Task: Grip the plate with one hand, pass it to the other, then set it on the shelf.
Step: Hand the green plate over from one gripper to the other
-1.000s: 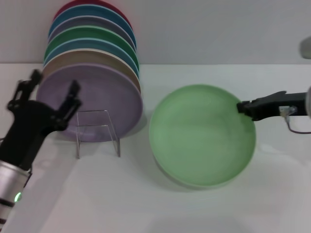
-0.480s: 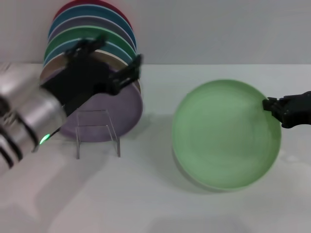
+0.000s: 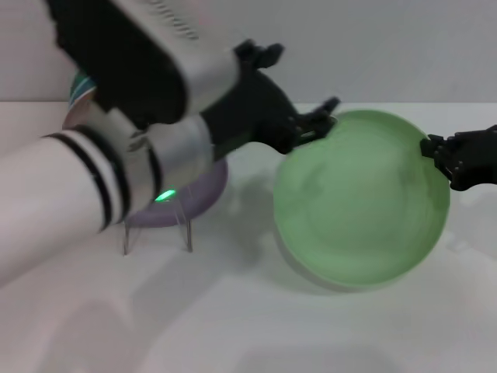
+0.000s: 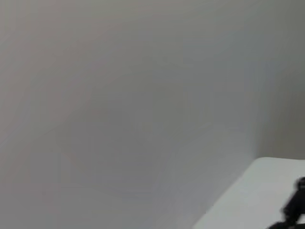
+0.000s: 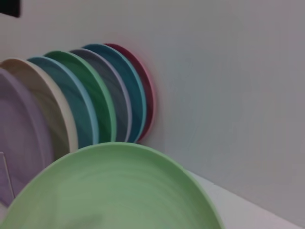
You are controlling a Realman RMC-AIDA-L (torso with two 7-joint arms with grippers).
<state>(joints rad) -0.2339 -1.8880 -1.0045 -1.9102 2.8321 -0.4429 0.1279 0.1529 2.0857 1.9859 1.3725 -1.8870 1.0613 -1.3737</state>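
Mid-handover, judging by layout. Plate [image 3: 361, 210] held tilted up off the table [image 3: 256, 326], face toward head cam, lower edge lifted w/ shadow beneath. Tilt looks deliberate: presents far rim to the incoming arm.

Right gripper [image 3: 433, 151] clamped on plate's right rim, jaws closed tight on the edge, carrying the weight alone. Left gripper [image 3: 311, 128] at plate's upper-left rim, fingers spread apart, not yet closed on anything; one fingertip [image 3: 330, 103] right at rim, contact vs. just beside – can't tell. Prob. lining up for the take, so right shouldn't let go until left pinches.

Shelf [image 3: 155, 221] left of plate, well apart, thin metal wire, upright frame partly behind left arm. Row of stacked plates [image 5: 90, 109] left of and behind plate, leaning upright against the wall; lilac plate [image 5: 21, 143] frontmost, then tan, blue, green, grey, teal, dark red.

Table white, matte, soft shadows under plate. Wall [image 4: 119, 95] plain pale grey behind plate; left wrist cam sees nearly only wall plus a table corner.
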